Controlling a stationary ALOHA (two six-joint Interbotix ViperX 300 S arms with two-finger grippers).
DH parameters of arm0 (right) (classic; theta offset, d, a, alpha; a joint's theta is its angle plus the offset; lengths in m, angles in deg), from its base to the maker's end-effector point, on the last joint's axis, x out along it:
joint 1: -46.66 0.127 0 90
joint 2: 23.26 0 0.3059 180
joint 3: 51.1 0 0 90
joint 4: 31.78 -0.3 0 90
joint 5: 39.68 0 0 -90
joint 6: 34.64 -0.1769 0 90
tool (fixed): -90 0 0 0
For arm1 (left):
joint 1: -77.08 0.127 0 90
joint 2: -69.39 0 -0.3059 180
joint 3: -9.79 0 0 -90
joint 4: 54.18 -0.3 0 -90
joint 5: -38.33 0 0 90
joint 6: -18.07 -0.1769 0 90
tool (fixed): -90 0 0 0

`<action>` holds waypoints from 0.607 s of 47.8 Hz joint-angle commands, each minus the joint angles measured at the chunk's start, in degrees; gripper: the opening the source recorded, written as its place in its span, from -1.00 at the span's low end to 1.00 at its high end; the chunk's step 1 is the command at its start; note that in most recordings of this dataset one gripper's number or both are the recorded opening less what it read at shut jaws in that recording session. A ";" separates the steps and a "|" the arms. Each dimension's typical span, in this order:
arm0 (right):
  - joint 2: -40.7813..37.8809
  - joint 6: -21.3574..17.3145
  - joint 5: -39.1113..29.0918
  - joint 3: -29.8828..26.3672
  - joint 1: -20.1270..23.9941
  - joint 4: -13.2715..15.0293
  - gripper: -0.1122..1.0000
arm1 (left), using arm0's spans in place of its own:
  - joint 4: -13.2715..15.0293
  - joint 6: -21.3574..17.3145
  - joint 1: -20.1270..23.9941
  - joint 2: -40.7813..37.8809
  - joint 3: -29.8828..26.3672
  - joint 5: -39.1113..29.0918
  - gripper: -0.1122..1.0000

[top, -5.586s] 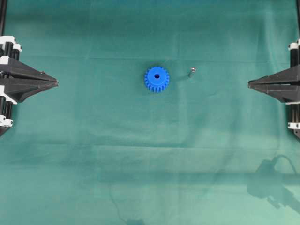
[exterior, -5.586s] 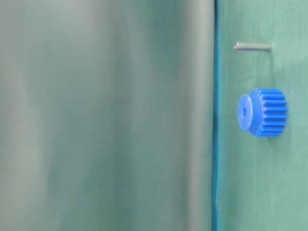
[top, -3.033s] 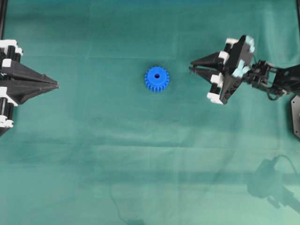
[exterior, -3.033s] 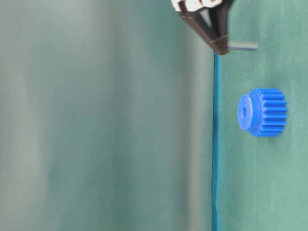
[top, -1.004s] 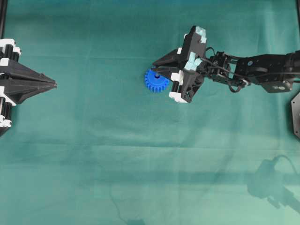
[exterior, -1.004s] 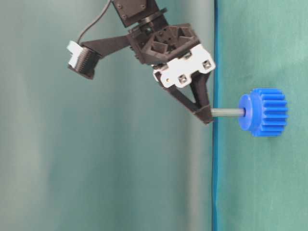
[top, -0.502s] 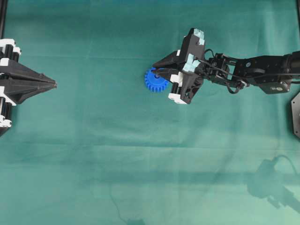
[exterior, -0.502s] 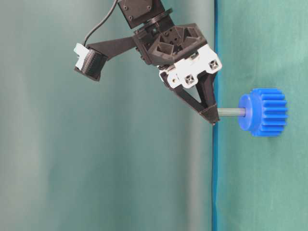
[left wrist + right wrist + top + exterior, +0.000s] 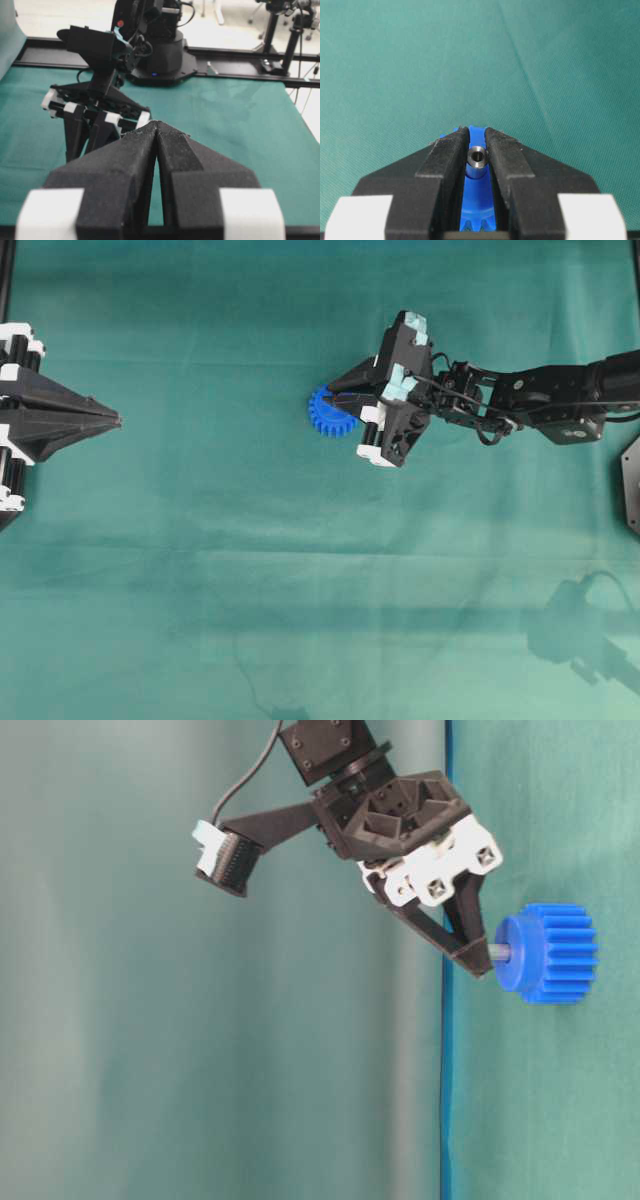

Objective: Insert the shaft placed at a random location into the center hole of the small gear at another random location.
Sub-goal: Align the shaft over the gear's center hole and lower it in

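Note:
The small blue gear (image 9: pixel 322 416) lies flat on the green cloth, hub up. My right gripper (image 9: pixel 337 400) is over it, shut on the shaft (image 9: pixel 478 159). The shaft stands upright in the gear's hub. In the table-level view only a short piece of the shaft (image 9: pixel 491 952) shows between the right gripper (image 9: pixel 478 963) and the gear (image 9: pixel 552 953). The right wrist view shows the shaft's shiny end between the fingers (image 9: pixel 444 159), with the gear (image 9: pixel 476 197) below. The center hole is hidden by the shaft. My left gripper (image 9: pixel 118 420) is shut and empty at the far left.
Green cloth (image 9: pixel 300 590) covers the table. The right arm (image 9: pixel 540 395) reaches in from the right edge. In the left wrist view the left gripper (image 9: pixel 158 125) points at the right arm (image 9: pixel 97 95), with the arm's base behind.
My right gripper has moved down towards the gear with the shaft. The shaft has gone deeper into the hub, so less of it shows. The left arm has not moved.

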 commanded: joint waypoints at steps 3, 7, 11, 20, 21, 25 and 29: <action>0.00 -0.09 0.62 -0.79 -0.09 -0.18 -0.56 | 0.09 0.00 0.00 -0.26 -0.44 0.26 -0.81; -0.44 -0.09 0.79 -0.79 -0.09 -0.18 -0.56 | 0.09 0.00 0.00 -0.26 -0.44 0.26 -0.81; -0.88 -0.09 1.23 -0.79 -0.09 -0.18 -0.56 | 0.09 0.00 0.00 -0.26 -0.44 0.26 -0.81; -1.41 -0.09 2.11 -0.79 -0.09 -0.18 -0.56 | 0.09 0.00 0.00 -0.26 -0.44 0.00 -0.81; -1.41 -0.09 2.11 -0.70 -0.09 -0.18 -0.56 | 0.09 0.00 0.00 -0.18 -0.44 -0.09 -0.81; -1.41 -0.09 1.85 -0.70 -0.09 -0.18 -0.56 | 0.09 0.00 0.00 -0.18 -0.44 -0.09 -0.81; -1.32 -0.26 1.76 -0.70 -0.09 -0.18 -0.56 | 0.09 0.00 0.00 -0.18 -0.44 -0.09 -0.81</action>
